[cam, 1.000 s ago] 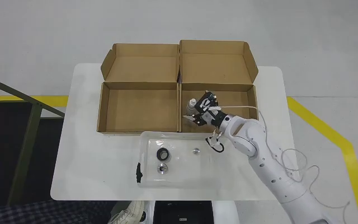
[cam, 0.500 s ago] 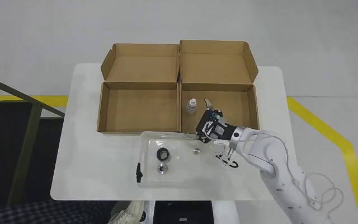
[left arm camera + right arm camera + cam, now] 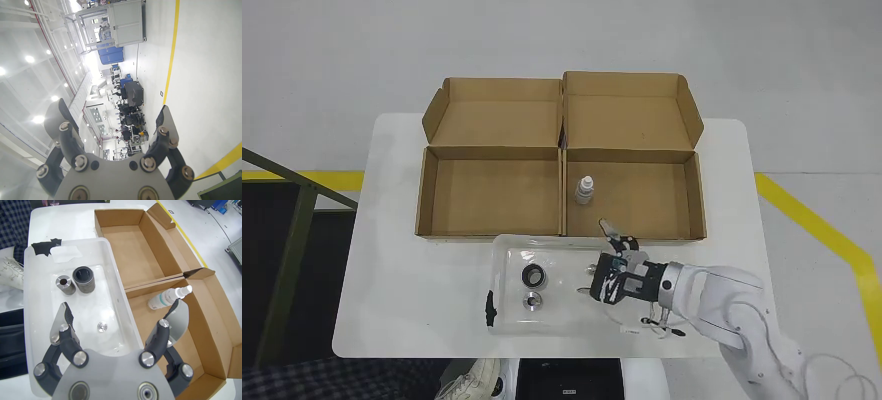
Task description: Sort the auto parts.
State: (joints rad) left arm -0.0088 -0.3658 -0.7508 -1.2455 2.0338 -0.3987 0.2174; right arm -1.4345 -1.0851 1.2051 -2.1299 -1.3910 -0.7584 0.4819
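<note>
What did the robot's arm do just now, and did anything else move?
The open right gripper drew back from beside the spray bottle in its cardboard box and now hangs over the clear bin. The bottle stayed standing; the metal parts in the bin did not move.

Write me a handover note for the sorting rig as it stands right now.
Right gripper: open, holding nothing, above the clear bin.
Left gripper: open, holding nothing, pointed out at the hall.
Done: spray bottle is in the cardboard box on the robot's right.
Left: three parts in the bin: the dark-bored bushing, the smaller steel cylinder beside it, and the small round metal piece nearest the right gripper, probably the next pick.
</note>
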